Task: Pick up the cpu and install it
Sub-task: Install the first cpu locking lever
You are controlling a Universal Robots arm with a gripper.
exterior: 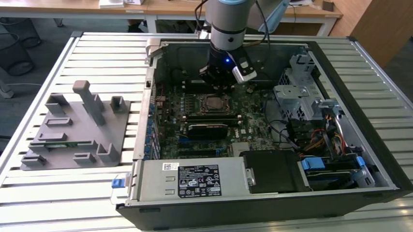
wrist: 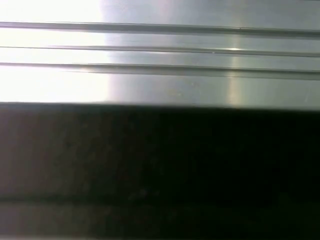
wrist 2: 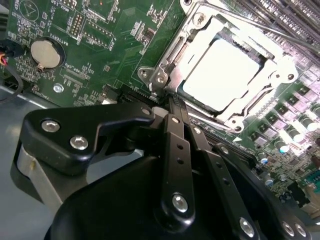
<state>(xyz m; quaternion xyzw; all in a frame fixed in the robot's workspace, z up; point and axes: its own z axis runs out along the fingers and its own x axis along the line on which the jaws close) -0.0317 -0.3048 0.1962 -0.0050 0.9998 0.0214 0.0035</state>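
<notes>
Gleaming square metal cpu (wrist 2: pixel 226 75), apparently socketed.

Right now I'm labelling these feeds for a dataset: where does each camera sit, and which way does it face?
Exterior view: off the arm, raised, looking down on the open computer case and slatted table; the arm descends to the claw above the socket.
Second wrist view: rides near the wrist, facing along the black claw to the cpu seated in its socket.
First wrist view: rides on the arm, facing pale ridged metal and a dark band.
Shared: the exterior and second wrist views show the claw and motherboard.
</notes>
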